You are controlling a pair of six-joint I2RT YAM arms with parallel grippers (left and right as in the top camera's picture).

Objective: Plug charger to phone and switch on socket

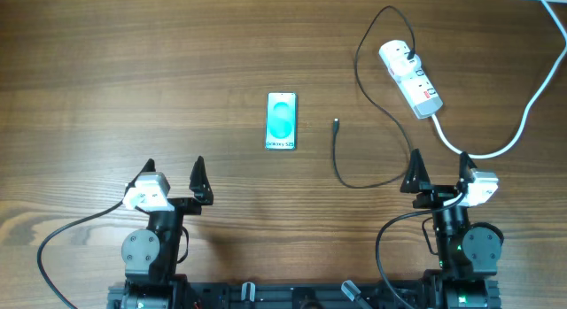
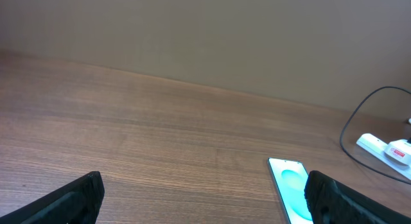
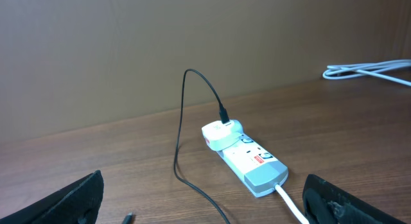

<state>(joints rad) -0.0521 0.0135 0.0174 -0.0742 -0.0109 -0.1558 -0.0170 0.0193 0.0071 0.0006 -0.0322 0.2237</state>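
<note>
The phone lies flat mid-table, teal screen up; its top end shows in the left wrist view. The charger's black cable runs from its white adapter, plugged into the socket, round to its plug tip lying right of the phone, apart from it. In the right wrist view the socket, adapter and plug tip show. My left gripper is open and empty, near the phone's left. My right gripper is open and empty, below the socket.
The socket's thick white cord loops from the strip's lower end out past the table's far right corner, and shows in the right wrist view. Both arm bases stand at the table's front edge with black cables.
</note>
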